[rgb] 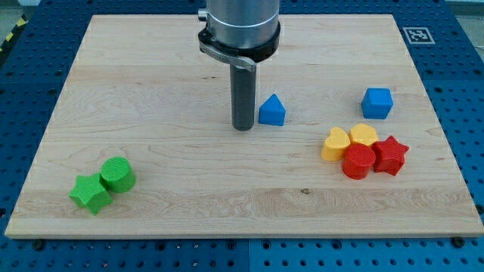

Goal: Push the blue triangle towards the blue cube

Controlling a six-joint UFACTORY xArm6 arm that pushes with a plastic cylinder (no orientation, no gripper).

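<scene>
The blue triangle [272, 111] sits near the board's middle. The blue cube [376, 103] lies to its right, a good gap apart. My tip [243, 127] rests on the board just left of the blue triangle, close beside it, with a thin gap or light contact that I cannot tell apart. The dark rod rises from the tip to the arm's grey body at the view's top.
A yellow heart [335, 143], another yellow block [364, 135], a red cylinder [358, 162] and a red star [390, 155] cluster below the blue cube. A green star [90, 193] and a green cylinder [117, 174] sit at the lower left. The wooden board [189, 204] ends near the view's bottom.
</scene>
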